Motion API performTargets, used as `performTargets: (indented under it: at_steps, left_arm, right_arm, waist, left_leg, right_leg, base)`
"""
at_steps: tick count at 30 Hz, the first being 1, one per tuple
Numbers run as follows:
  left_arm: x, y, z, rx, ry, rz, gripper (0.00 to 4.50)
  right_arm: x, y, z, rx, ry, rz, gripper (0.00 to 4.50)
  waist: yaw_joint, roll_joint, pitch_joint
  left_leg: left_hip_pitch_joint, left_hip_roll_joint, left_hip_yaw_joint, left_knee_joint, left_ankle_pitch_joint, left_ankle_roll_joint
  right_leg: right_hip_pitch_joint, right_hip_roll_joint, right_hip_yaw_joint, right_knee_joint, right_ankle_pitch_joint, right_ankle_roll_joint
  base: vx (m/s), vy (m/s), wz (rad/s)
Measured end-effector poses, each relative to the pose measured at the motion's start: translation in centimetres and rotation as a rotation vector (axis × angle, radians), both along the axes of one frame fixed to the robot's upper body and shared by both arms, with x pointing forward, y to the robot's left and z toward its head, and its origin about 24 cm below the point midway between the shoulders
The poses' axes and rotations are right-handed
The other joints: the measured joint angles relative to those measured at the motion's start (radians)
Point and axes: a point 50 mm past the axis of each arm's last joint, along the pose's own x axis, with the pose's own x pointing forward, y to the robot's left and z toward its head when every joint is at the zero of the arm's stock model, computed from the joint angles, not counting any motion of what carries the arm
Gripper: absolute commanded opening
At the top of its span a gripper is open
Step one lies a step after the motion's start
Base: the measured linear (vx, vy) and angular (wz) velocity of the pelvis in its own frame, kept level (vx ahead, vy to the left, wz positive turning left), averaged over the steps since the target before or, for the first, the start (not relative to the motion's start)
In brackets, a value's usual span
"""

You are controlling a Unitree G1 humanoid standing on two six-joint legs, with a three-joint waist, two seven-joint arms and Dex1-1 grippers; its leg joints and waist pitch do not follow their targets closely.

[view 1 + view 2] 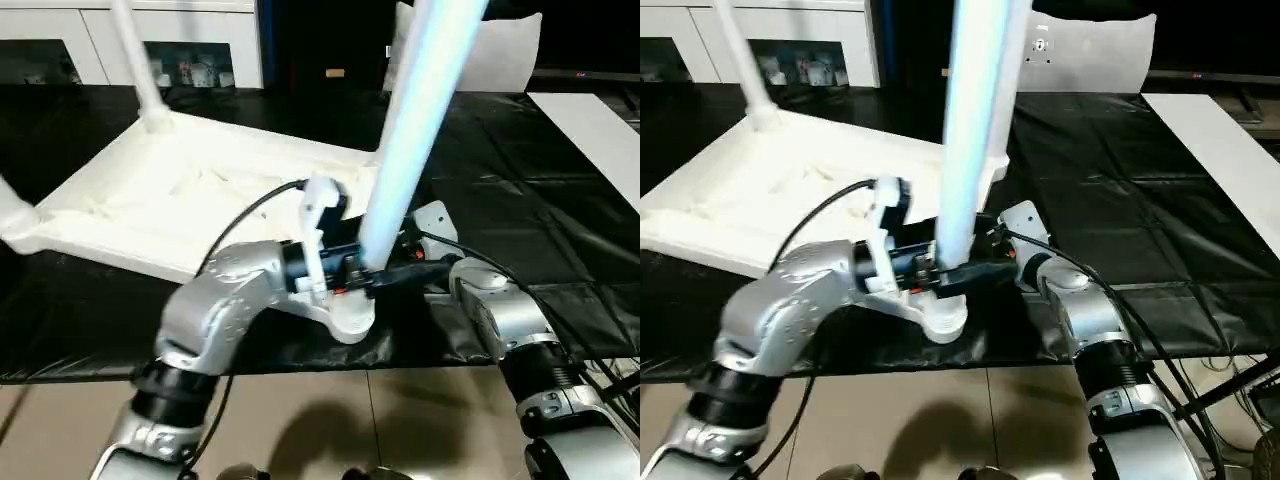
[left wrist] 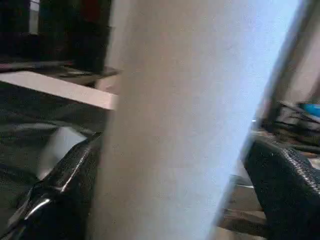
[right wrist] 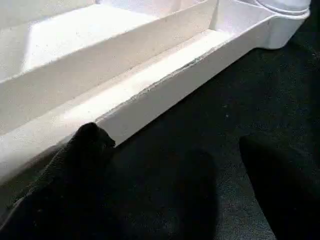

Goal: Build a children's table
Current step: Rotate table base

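The children's table's white top [image 1: 150, 200] lies upside down on a black cloth [image 1: 520, 200]. One leg [image 1: 140, 70] stands in the far corner, and another [image 1: 15, 210] shows at the left edge. A third leg [image 1: 410, 130] rises from the near corner socket [image 1: 350, 318]. My left gripper [image 1: 365, 270] is open around the base of this leg, with a black finger [image 2: 60, 190] on either side of it. My right gripper [image 3: 170, 165] is open and empty, low over the cloth beside the top's rim [image 3: 150, 95], just right of the same corner.
White glass-door cabinets [image 1: 60, 40] stand behind the work, and a white pillow [image 1: 510, 50] lies at the back right. A white board [image 1: 600, 130] lies on the right of the cloth. Beige floor tiles [image 1: 330, 420] run along the cloth's near edge.
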Motion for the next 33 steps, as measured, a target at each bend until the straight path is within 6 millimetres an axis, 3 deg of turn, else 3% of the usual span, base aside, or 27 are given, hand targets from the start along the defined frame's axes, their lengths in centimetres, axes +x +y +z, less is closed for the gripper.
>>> performTargets:
  at_steps: [5, 12, 17, 25, 33]
  left_arm:
    - [1.3, 0.0, 0.1, 0.03, -0.06, 0.118, 4.44]
    - [0.7, 3.4, -2.7, 0.228, -0.013, 0.06, 4.44]
    - [0.3, 5.7, -3.5, 0.321, 0.002, -0.015, 4.44]
    - [1.8, 8.5, -4.9, 0.557, -0.073, -0.084, 3.83]
    - [3.6, 9.1, -6.2, 0.729, -0.097, -0.18, 3.23]
  right_arm:
    - [-0.5, -1.5, 0.0, 0.046, -0.007, 0.003, 4.5]
    - [-1.3, -4.4, 1.8, 0.081, -0.097, 0.013, 4.5]
    - [-2.1, -5.5, 3.4, 0.097, -0.12, 0.115, 4.5]
    - [-5.1, -6.6, 3.1, 0.04, -0.049, 0.328, 4.5]
    - [-7.9, -6.3, 4.3, 0.038, 0.026, 0.555, 4.5]
  waist:
    - [0.02, 0.0, 0.0]
    - [0.027, 0.002, -0.001]
    - [0.028, 0.002, -0.001]
    - [0.04, 0.002, -0.001]
    - [0.052, 0.003, -0.002]
  left_leg:
    - [0.001, 0.0, 0.0, 0.0, 0.001, 0.0]
    - [0.004, 0.0, 0.0, 0.0, 0.001, 0.0]
    - [0.005, 0.0, 0.0, 0.0, 0.001, 0.0]
    - [0.005, 0.0, 0.0, 0.0, 0.002, 0.001]
    - [0.005, 0.0, 0.0, 0.0, 0.001, 0.001]
  right_leg:
    - [0.0, 0.0, 0.0, 0.0, 0.0, 0.0]
    - [0.0, 0.0, 0.0, 0.002, 0.0, 0.0]
    - [0.001, -0.001, 0.0, 0.002, 0.0, 0.0]
    - [0.001, -0.001, 0.0, 0.001, -0.004, 0.008]
    - [0.001, -0.001, -0.001, 0.001, -0.005, 0.008]
  base:
    - [0.0, 0.0, 0.0]
    - [0.0, 0.0, 0.0]
    - [0.0, 0.0, 0.0]
    - [0.0, 0.0, 0.0]
    - [0.0, 0.0, 0.0]
